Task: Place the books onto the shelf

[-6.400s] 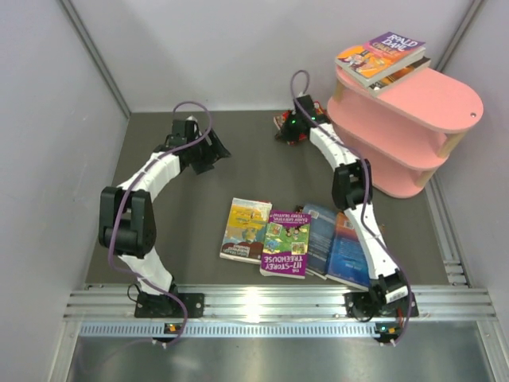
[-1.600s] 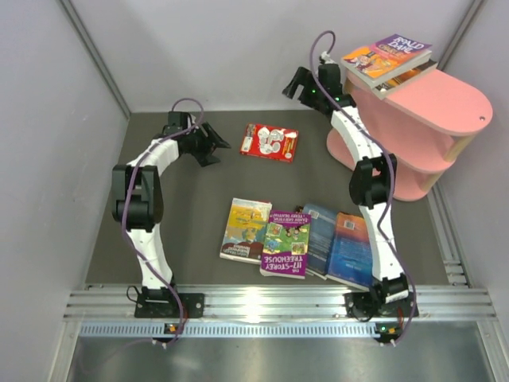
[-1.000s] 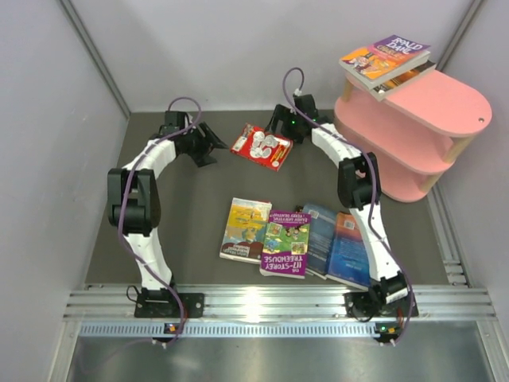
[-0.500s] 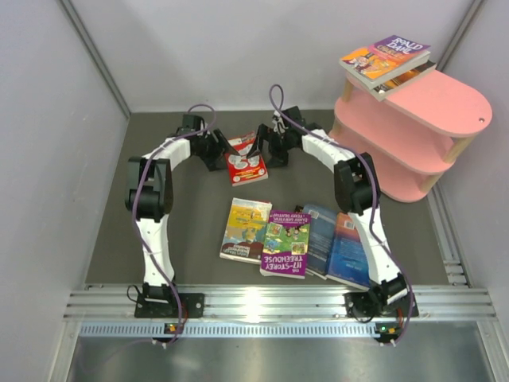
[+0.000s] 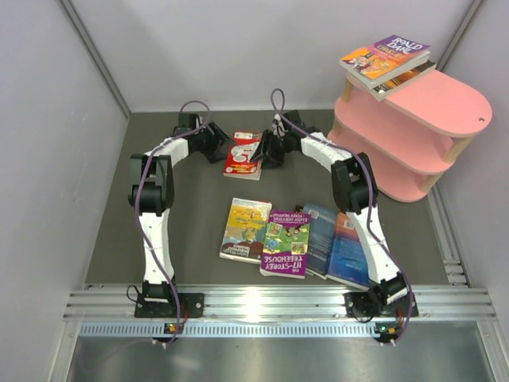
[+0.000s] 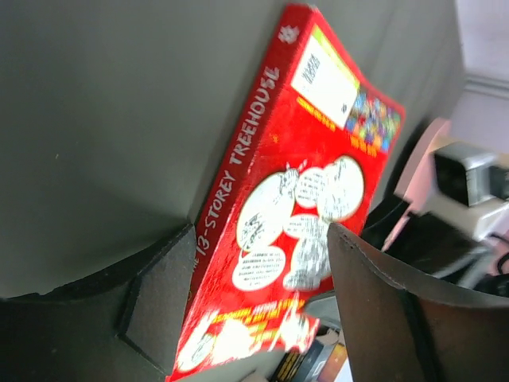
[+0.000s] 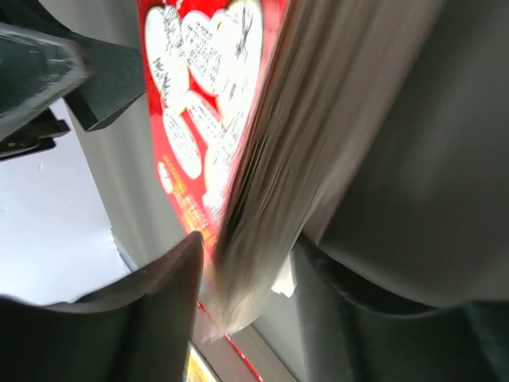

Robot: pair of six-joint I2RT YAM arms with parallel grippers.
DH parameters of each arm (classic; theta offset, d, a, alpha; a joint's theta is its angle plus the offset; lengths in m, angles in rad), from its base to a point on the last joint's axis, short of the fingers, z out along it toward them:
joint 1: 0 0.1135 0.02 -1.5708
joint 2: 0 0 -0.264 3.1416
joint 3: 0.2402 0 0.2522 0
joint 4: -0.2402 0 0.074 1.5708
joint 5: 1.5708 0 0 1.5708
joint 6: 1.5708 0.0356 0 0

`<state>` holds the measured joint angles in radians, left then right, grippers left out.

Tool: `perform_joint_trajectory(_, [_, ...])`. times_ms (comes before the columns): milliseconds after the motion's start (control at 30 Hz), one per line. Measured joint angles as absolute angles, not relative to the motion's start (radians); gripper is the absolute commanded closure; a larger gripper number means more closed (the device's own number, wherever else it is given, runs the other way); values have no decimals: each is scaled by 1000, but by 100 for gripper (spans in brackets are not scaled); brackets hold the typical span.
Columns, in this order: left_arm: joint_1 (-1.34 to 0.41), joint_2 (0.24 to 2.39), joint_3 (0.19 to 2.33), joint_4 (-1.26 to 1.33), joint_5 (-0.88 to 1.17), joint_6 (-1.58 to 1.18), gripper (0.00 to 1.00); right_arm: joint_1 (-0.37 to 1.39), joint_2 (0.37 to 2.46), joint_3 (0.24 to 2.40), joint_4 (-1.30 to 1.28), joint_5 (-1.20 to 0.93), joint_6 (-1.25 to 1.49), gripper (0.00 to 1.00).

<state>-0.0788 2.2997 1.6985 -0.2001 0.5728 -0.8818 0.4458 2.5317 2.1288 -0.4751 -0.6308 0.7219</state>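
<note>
Left of the pink shelf (image 5: 445, 99), level with its lowest board, we note the red "13-Storey Treehouse" book (image 5: 242, 154) tilted on the dark table top (image 5: 183, 239), spine down and page edge raised toward the shelf. On the book's side away from the shelf, the left gripper (image 5: 219, 146) meets the spine; its jaws stand wide apart. One finger rests by the spine, the other is in front of the cover, and nothing is clamped. From the shelf side the right gripper (image 5: 262, 149) has the page edge between its jaws; in the right wrist view both fingers are still closing on the book, so we log no grip on it yet. On the shelf's top board, at its far end, the purple Roald Dahl book (image 5: 386, 52) lies on another book (image 5: 407, 76). Nearer than the shelf and to its left, four books lie flat, side by side: yellow book (image 5: 246, 229), purple Treehouse book (image 5: 285, 243), first blue book (image 5: 320, 239), second blue book (image 5: 346, 255), the last closest to the shelf.
</note>
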Motion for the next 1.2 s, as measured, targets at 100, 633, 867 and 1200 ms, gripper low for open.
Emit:
perform_joint_trajectory(100, [-80, 2300, 1674, -142, 583, -913, 30, 460, 2535, 2105, -456, -650, 744, 59])
perform_joint_trajectory(633, [-99, 2170, 1424, 8, 547, -972, 37, 486, 2440, 1948, -426, -640, 777, 100])
perform_joint_trajectory(867, [-120, 1984, 1410, -242, 480, -838, 28, 537, 2298, 1937, -483, -545, 688, 100])
perform_joint_trajectory(1200, [-121, 1743, 1417, -354, 434, -724, 28, 498, 1927, 2130, -674, -406, 550, 100])
